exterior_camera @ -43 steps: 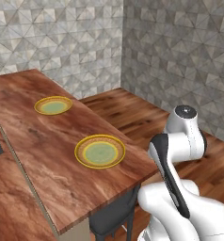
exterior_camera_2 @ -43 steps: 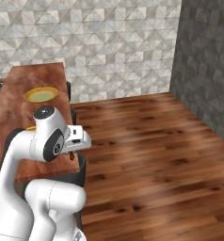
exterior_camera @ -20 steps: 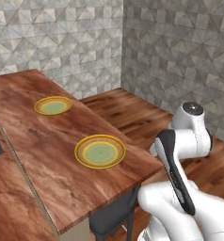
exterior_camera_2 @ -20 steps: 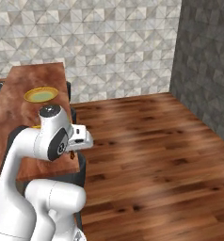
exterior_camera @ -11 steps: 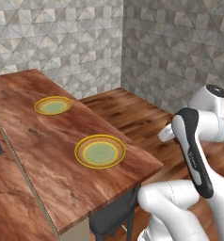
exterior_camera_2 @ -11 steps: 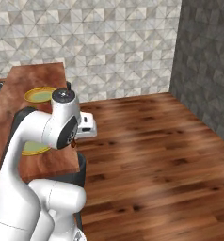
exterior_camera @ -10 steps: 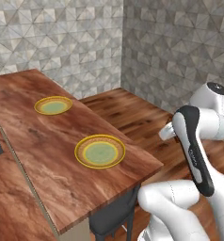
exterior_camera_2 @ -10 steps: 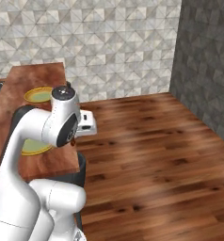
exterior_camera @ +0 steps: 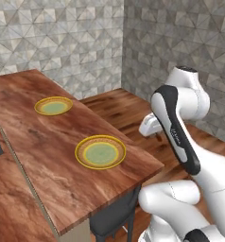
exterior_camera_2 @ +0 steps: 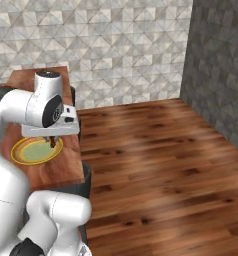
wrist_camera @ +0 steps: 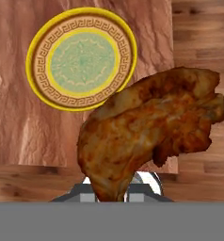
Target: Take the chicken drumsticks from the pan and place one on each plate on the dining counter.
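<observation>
Drumstick, clamped in the hand at frame bottom, hangs near the plate upper left on the desk, ready for placing.

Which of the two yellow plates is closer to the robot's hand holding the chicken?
The near plate, close to the counter's end. The hand holding the drumstick hangs just off that end. The far plate sits farther along the counter, toward the wall.
</observation>
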You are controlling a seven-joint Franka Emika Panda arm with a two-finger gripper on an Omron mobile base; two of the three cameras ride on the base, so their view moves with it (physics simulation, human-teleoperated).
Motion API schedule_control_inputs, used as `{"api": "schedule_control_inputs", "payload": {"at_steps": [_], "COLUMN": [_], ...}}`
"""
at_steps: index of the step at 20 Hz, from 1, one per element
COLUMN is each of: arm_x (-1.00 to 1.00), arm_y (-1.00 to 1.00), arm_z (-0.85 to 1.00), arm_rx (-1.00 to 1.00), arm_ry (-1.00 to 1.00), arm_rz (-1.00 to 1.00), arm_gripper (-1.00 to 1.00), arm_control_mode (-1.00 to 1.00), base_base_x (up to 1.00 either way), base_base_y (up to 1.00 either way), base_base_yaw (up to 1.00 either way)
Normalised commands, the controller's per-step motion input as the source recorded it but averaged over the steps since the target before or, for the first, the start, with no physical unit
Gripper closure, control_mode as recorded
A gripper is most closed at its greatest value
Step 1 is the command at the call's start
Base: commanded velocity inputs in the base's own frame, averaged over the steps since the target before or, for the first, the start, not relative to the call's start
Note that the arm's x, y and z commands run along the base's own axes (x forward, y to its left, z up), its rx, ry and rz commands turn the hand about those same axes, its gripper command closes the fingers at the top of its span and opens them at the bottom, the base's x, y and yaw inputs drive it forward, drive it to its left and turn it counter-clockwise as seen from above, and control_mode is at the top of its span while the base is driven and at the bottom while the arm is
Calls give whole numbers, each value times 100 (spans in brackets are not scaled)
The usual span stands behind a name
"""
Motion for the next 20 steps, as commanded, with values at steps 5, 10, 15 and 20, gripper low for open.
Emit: {"api": "schedule_control_inputs", "payload": {"at_steps": [5,10,15,20], "arm_x": [20,46,64,35], "arm_y": [90,73,39,11], "arm_z": [-10,-30,-48,-42], "arm_rx": [0,-4,-6,-7], "arm_ry": [14,1,0,11], "arm_rz": [6,2,0,0], "arm_gripper": [100,100,100,100], "arm_control_mode": [-100,-100,-100,-100], "base_base_x": [0,0,0,0], "base_base_y": [0,0,0,0], "base_base_yaw": [0,0,0,0]}}
